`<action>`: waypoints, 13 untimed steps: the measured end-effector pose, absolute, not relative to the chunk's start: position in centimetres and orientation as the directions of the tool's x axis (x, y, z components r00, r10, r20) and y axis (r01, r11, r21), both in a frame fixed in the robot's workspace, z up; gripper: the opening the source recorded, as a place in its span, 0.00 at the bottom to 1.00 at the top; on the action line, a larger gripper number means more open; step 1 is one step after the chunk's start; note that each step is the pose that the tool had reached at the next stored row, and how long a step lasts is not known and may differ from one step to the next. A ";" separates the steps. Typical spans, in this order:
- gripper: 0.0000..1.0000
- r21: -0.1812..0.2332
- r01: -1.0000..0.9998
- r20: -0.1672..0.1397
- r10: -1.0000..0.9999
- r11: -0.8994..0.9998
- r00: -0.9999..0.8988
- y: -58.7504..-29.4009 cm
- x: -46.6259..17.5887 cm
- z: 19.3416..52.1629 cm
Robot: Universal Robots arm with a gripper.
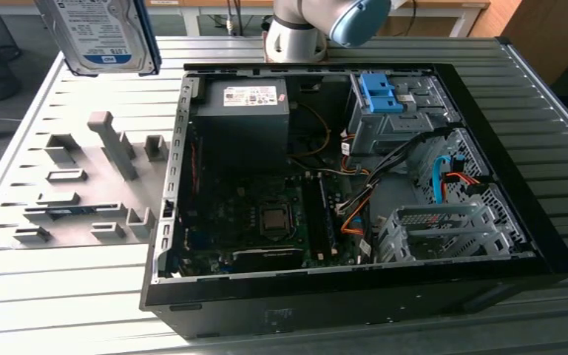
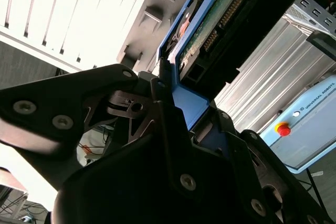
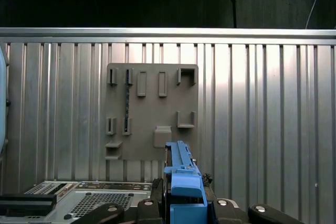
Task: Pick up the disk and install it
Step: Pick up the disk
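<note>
My hand is clamped on the blue edge rail of the disk, which hangs in the air outside the computer case, on the exterior view's left of it, above the grey rack on the desk. I judge this a carry: grip firm, disk square to the case's drive cage, clear of the case's cables.

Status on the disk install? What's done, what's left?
Done: pickup. The disk is up in the air at the exterior view's left, outside the open computer case and clear of the grey fixture board.
In hand: the gripper is shut on the disk's blue rail, seen in both wrist views.
Left: the install. The disk is not yet in the case.
</note>
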State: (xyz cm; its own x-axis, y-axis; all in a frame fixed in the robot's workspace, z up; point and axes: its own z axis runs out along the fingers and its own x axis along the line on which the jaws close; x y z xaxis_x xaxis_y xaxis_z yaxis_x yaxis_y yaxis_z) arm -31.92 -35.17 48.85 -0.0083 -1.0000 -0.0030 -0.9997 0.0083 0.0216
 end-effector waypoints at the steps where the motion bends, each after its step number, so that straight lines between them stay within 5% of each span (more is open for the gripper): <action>1: 0.37 0.022 -1.000 -0.003 -1.000 0.008 -0.008 -35.2 -31.9 48.8; 13: 0.37 0.022 -1.000 -0.003 -1.000 0.008 -0.008 -35.2 -31.4 48.9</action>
State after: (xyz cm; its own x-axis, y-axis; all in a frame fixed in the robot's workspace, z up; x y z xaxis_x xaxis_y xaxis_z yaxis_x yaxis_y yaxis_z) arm -31.43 -35.17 48.85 -0.0084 -1.0000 -0.0029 -0.9997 0.0083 0.0217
